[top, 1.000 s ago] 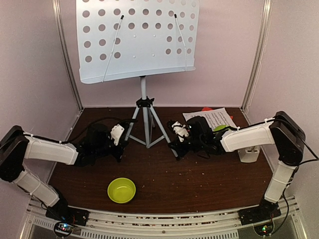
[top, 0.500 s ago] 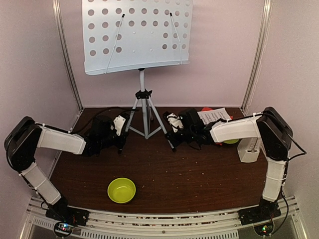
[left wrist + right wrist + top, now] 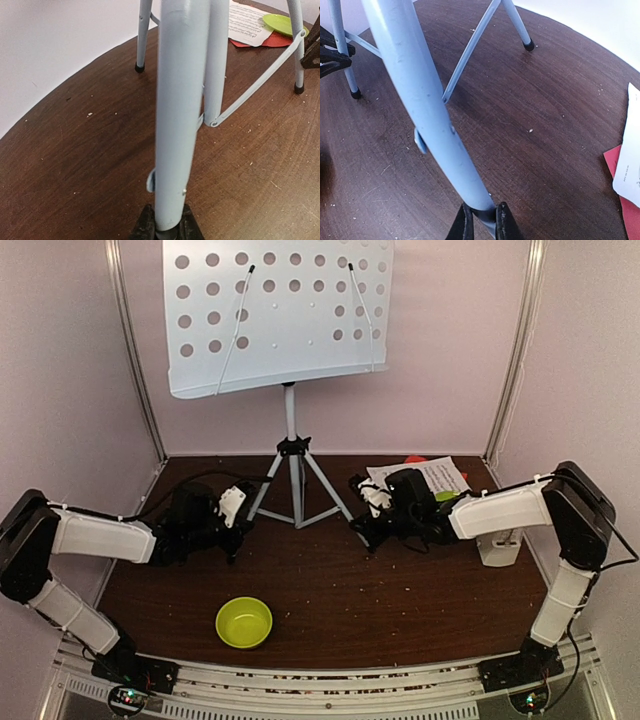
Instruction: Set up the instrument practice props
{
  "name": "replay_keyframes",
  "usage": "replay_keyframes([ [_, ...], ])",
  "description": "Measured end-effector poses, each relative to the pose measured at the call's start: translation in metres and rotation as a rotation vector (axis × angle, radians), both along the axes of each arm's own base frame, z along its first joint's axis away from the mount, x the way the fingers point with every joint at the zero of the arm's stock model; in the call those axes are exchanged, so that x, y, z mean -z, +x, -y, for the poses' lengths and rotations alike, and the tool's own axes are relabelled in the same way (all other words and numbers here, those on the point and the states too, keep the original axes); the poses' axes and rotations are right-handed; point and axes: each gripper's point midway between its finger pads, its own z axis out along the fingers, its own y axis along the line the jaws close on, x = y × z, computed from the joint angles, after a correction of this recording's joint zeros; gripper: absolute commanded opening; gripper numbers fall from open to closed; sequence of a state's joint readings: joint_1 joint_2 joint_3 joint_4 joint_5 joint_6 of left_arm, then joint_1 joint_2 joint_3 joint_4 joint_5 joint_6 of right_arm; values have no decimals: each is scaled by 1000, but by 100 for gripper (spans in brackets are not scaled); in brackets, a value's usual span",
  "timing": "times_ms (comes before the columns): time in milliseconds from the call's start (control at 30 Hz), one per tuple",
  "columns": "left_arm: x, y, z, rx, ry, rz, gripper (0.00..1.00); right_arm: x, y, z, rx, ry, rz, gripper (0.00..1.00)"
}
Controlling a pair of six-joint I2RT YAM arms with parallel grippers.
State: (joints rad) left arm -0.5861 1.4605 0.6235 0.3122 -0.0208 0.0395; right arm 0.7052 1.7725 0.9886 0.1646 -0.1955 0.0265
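Music stand (image 3: pixel 280 330): upright on tripod, rear centre of table (image 3: pixel 400 590); sheet-music pages (image 3: pixel 440 475) flat just to right.
Left gripper (image 3: pixel 167 227) pinched narrow on left leg (image 3: pixel 175 100) near foot; right gripper (image 3: pixel 481 220) likewise on right leg (image 3: pixel 420 100).
Judged light, top-heavy, tube slippery. Low paired leg holds suit.

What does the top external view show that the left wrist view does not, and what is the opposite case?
Only the top external view shows the stand's perforated desk, the lime-green bowl and the cream metronome. Only the left wrist view shows the left fingers clamped near the foot of a tripod leg. Both show the grey tripod, the sheet-music pages, the green plate and the brown table.
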Motion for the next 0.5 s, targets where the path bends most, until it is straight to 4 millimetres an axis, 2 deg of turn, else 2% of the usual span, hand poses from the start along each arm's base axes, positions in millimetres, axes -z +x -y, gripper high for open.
replay_keyframes([
  [67, 0, 0, -1, -8, -4, -2, 0, -3, 1, -2, 0, 9, -5, 0],
  [133, 0, 3, -6, -39, -9, -5, 0, 2, 8, 6, 59, -5, -44, 0],
  [300, 0, 14, -22, -130, -10, 0, 0, 45, 36, 35, 206, -96, -156, 0],
  [400, 0, 22, -22, -155, -1, 5, 0, 55, 44, 31, 223, -118, -190, 0],
  [500, 0, 34, -19, -168, 8, 10, 0, 48, 51, 20, 218, -103, -185, 0],
])
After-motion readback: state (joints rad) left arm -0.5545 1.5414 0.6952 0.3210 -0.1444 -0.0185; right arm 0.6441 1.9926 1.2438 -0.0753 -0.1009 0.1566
